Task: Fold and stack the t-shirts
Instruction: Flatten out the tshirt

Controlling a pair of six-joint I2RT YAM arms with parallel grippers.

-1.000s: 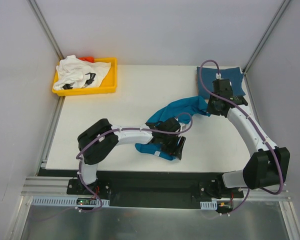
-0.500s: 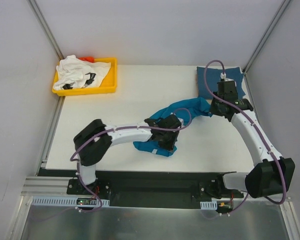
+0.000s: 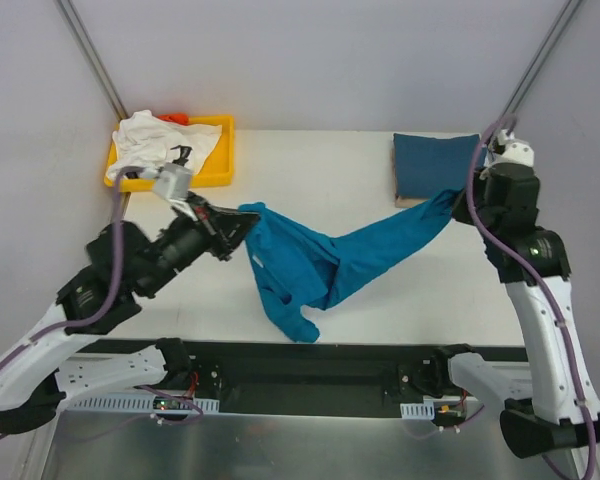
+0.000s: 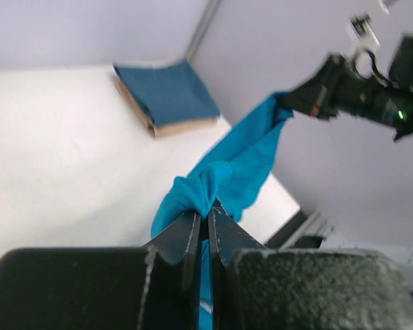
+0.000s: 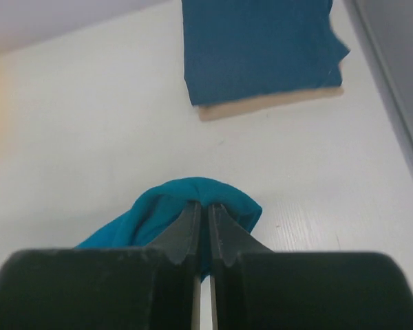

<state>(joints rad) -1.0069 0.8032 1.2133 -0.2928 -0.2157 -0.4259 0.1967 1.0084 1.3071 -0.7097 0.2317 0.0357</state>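
Holding teal t-shirt (image 3: 320, 265), left gripper (image 4: 208, 223), right gripper (image 5: 203, 210) clamped; dark-blue t-shirt (image 3: 430, 160), tray (image 3: 226, 150) beyond.

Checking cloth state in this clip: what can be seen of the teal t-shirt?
The teal t-shirt is plain, soft, wrinkled cloth, unfolded and stretched in the air between both arms. The left gripper is shut on a bunched end, the right gripper on the other. The middle sags and a loose part hangs toward the table near its front edge; whether it touches cannot be told.
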